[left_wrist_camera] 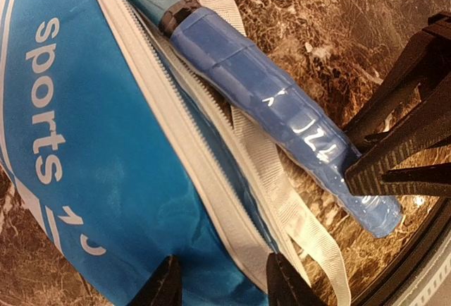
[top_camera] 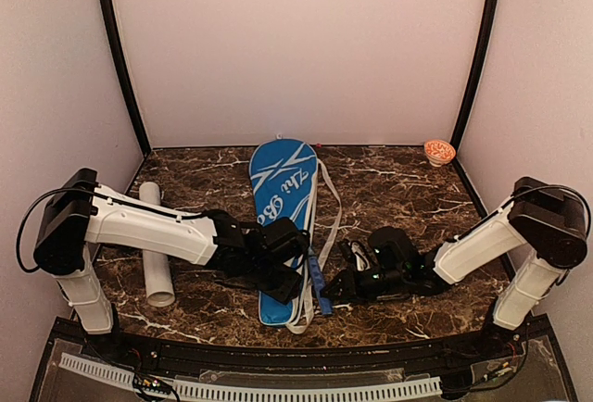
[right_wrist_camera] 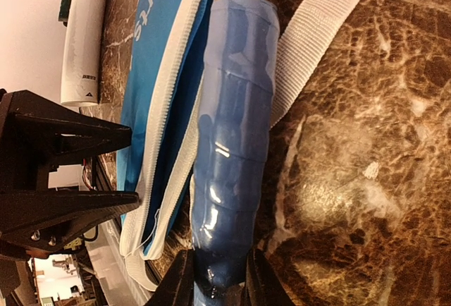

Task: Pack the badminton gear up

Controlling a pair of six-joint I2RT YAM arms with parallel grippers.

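The blue racket cover [top_camera: 283, 189] with white lettering lies lengthwise mid-table, its white zipper edge open along the right side. A blue racket handle [top_camera: 318, 283] sticks out of that side near the front, beside the white strap [top_camera: 329, 209]. My right gripper [right_wrist_camera: 218, 281] is shut on the butt end of the handle [right_wrist_camera: 236, 108], one finger pressed to each side. My left gripper [left_wrist_camera: 225, 285] is open, with its fingers straddling the cover's zipper edge [left_wrist_camera: 211, 200]. In the left wrist view the right gripper's fingers [left_wrist_camera: 402, 158] meet the handle [left_wrist_camera: 261, 87] at its end.
A long white tube [top_camera: 156, 244] lies left of the cover, behind my left arm. The small orange-patterned bowl [top_camera: 439, 152] sits in the back right corner. Pale walls close in the marble table on three sides, and a black rail runs along the front edge.
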